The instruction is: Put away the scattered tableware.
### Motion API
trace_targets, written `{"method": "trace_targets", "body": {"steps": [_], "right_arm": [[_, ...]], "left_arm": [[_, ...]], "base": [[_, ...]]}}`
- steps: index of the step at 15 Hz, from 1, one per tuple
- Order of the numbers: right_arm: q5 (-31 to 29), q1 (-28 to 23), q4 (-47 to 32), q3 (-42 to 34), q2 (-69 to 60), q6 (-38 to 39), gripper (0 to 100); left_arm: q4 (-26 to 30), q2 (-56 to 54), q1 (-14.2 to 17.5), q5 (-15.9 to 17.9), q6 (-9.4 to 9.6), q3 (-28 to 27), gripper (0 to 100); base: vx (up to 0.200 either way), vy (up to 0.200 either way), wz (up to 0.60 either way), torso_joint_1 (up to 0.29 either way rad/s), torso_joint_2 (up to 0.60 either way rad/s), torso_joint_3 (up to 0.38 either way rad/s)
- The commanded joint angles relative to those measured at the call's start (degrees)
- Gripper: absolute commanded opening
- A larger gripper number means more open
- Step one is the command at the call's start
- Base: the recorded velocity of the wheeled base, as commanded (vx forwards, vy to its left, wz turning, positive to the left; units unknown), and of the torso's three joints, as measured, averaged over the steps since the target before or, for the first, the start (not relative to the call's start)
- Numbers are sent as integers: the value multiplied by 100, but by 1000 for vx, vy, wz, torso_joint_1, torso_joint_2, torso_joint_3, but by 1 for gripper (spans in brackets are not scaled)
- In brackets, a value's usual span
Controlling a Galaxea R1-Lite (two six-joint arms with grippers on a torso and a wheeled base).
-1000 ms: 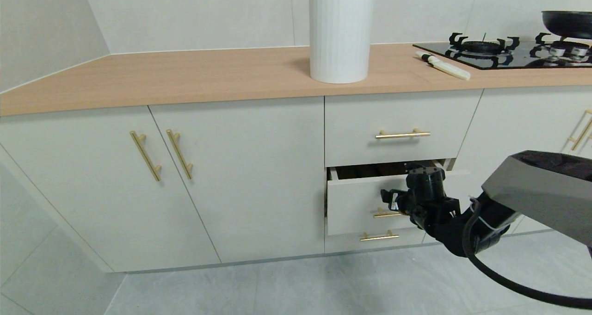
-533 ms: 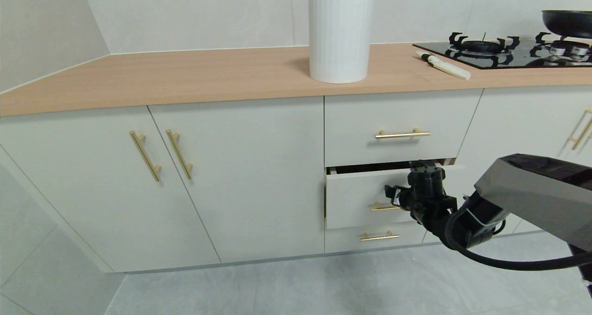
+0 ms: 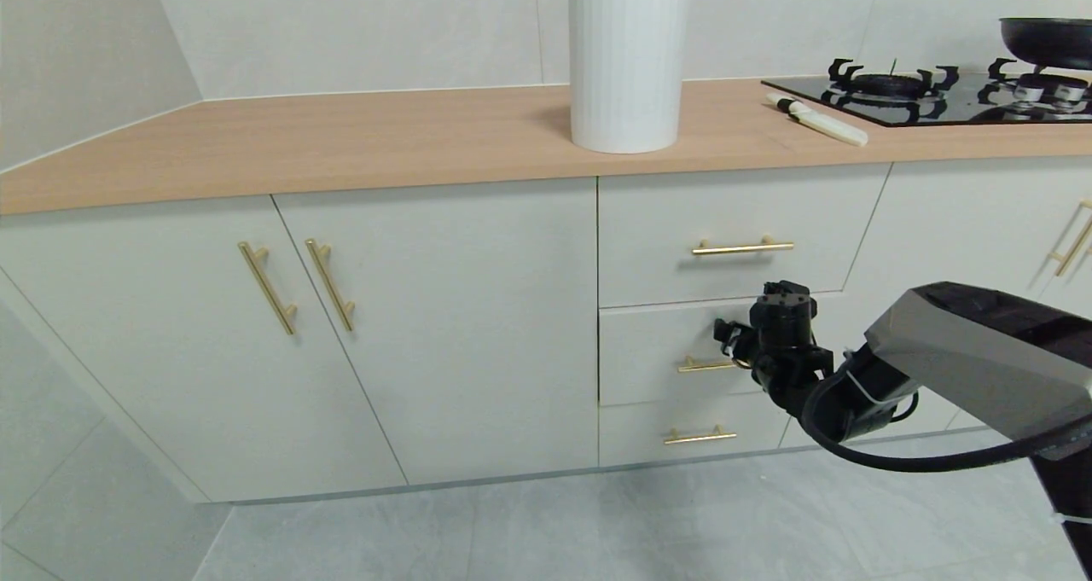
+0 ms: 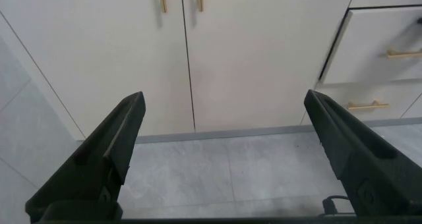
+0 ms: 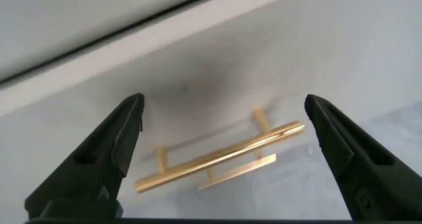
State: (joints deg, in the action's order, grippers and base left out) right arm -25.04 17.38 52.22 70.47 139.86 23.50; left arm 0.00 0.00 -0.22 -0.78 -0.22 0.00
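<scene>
Counter: a wood-toned counter [image 3: 341,146] runs along a pale tiled wall and turns a corner at the robot's left. Pale cabinet fronts stand below it, with a grey tiled floor [image 3: 597,530] in front.
On the counter: a tall white ribbed canister [image 3: 627,61] stands upright near the middle. To its right a black hob [image 3: 930,101] is set into the top, with a dark pan [image 3: 1045,42] on the far right burner.
Tableware: a pale utensil [image 3: 816,120] lies flat on the counter just beside the hob's near left corner, between the hob and the counter's front edge, well apart from the canister.
Fronts: two cabinet doors [image 3: 384,351] with gold handles are at the left. Right of them is a stack of three drawers, each with a gold bar.
Middle drawer: the middle drawer [image 3: 657,342] has its front standing slightly out from the fronts above and below it and is not fully shut.
Right arm: it comes in low from the right, forearm pointing at the drawer stack. The right end effector [image 3: 732,346] is at the right end of the middle drawer's handle [image 3: 704,364]. Its fingers are apart, and the wrist view shows the gold bar lying across the gap. I cannot tell whether they touch.
Left arm: the left end effector [image 4: 223,102] hangs low, facing the foot of the cabinet doors and the floor. Its fingers are spread wide with nothing between them.
Room to move: floor tiles stretch out in front of the plinth, and a long run of counter lies between the corner and the canister.
</scene>
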Motion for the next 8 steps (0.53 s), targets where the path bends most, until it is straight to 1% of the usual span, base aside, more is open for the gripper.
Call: {"method": "trace_targets", "body": {"steps": [1, 2, 3, 8], "right_arm": [[-27, -42, 7, 221, 147, 75, 100], [-62, -51, 7, 283, 164, 102, 100], [-247, -121, 7, 485, 270, 119, 100], [-273, -139, 7, 538, 287, 119, 100]], "left_arm": [[-9, 0, 4, -1, -4, 0, 100], [0, 0, 4, -1, -4, 0, 100], [0, 0, 4, -1, -4, 0, 100], [0, 0, 4, -1, -4, 0, 100]], "base": [[0, 0, 0, 0, 0, 0], [0, 0, 0, 0, 0, 0], [0, 0, 0, 0, 0, 0], [0, 0, 0, 0, 0, 0]]}}
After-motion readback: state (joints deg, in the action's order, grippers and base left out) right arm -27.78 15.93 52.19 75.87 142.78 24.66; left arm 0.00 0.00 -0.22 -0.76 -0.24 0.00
